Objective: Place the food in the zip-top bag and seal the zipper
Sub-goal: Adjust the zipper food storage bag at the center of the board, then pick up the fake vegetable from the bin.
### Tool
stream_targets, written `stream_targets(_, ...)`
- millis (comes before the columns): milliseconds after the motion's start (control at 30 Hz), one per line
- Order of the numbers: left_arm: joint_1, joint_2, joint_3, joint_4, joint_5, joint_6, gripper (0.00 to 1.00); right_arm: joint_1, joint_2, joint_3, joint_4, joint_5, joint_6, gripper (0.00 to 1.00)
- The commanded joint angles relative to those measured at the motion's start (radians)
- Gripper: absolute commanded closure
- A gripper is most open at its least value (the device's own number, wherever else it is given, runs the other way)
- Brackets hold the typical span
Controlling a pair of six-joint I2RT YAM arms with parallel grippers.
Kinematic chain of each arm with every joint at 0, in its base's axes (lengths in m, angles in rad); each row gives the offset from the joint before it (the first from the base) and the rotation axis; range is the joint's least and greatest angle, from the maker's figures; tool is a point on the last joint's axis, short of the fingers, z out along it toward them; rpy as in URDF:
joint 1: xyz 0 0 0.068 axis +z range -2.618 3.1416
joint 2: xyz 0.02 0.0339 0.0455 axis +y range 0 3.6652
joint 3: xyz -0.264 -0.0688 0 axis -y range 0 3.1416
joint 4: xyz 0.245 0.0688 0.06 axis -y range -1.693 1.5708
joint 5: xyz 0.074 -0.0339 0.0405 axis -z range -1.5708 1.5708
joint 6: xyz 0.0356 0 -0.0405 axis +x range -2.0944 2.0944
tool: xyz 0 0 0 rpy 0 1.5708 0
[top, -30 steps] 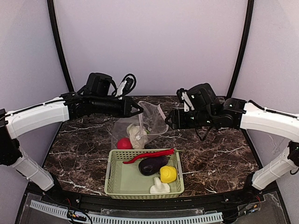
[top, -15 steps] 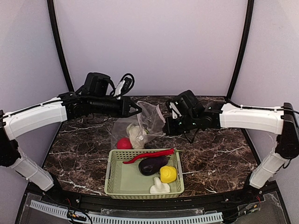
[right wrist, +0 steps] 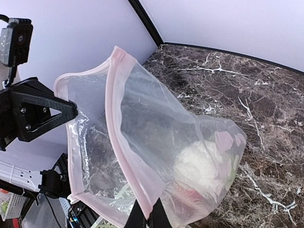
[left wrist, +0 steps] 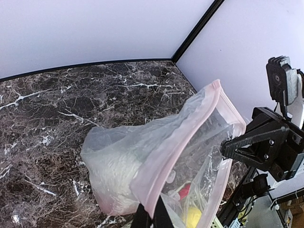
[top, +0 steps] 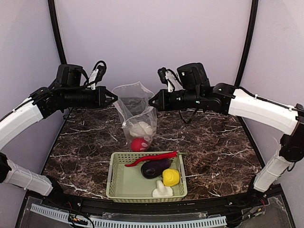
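The clear zip-top bag (top: 135, 110) hangs upright over the table, its mouth stretched open between both grippers. My left gripper (top: 115, 99) is shut on the left end of the pinkish zipper (left wrist: 168, 168). My right gripper (top: 151, 101) is shut on the right end of the zipper (right wrist: 122, 145). Low inside the bag sit the white cauliflower (top: 140, 128) and the red pepper (top: 139, 144). In front, the pale green basket (top: 110, 178) holds the red chili (top: 152, 158), the eggplant (top: 155, 168), the yellow pepper (top: 171, 177) and the mushroom (top: 162, 191).
The dark marble table (top: 213, 152) stretches out on both sides of the bag and basket. Black frame posts (top: 244, 52) and pale walls close in the back.
The right gripper has shut on the bag's mouth edge. Both arms have risen and shifted left, lifting the bag from lying on the table to hanging upright with its mouth open.
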Motion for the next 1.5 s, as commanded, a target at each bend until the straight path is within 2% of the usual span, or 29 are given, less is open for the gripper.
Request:
stream_targets(0,0.003,0.021,0.015,-0.067,-0.008,0.04,0.99,0.004,0.041,-0.045,-0.005,0.031,0.013,1.0)
stream_targets(133,0.003,0.039,0.012,-0.056,0.018,0.045,0.99,0.004,0.02,-0.097,-0.004,0.051,0.027,1.0)
stream_targets(200,0.003,0.047,0.014,-0.051,0.036,0.049,0.99,0.004,0.0,-0.115,-0.007,0.051,0.02,0.85)
stream_targets(300,0.004,0.052,0.015,-0.043,0.042,0.051,0.99,0.004,-0.044,-0.136,-0.025,0.055,0.005,0.53)
stream_targets(367,0.004,0.051,0.014,-0.034,0.037,0.047,0.99,0.004,-0.081,-0.151,-0.054,0.087,0.0,0.36)
stream_targets(533,0.006,0.038,0.011,-0.02,0.026,0.038,0.99,-0.001,-0.218,-0.246,-0.112,0.152,0.017,0.18)
stream_targets(800,0.013,0.032,0.001,-0.018,0.024,0.036,0.99,-0.058,-0.387,-0.523,-0.111,0.116,0.111,0.13)
stream_targets(967,0.013,0.033,-0.015,-0.007,0.035,0.033,0.99,-0.069,-0.382,-0.638,0.0,-0.002,-0.005,0.14)
stream_targets(1167,0.013,0.027,-0.021,-0.012,0.046,0.032,0.99,-0.082,-0.285,-0.62,0.006,-0.105,-0.215,0.2)
stream_targets(1367,0.015,0.019,-0.023,-0.018,0.045,0.032,0.99,-0.09,-0.179,-0.572,-0.003,-0.167,-0.338,0.28)
stream_targets(1467,0.015,0.021,-0.024,-0.018,0.047,0.031,0.99,-0.089,-0.129,-0.545,-0.017,-0.203,-0.381,0.36)
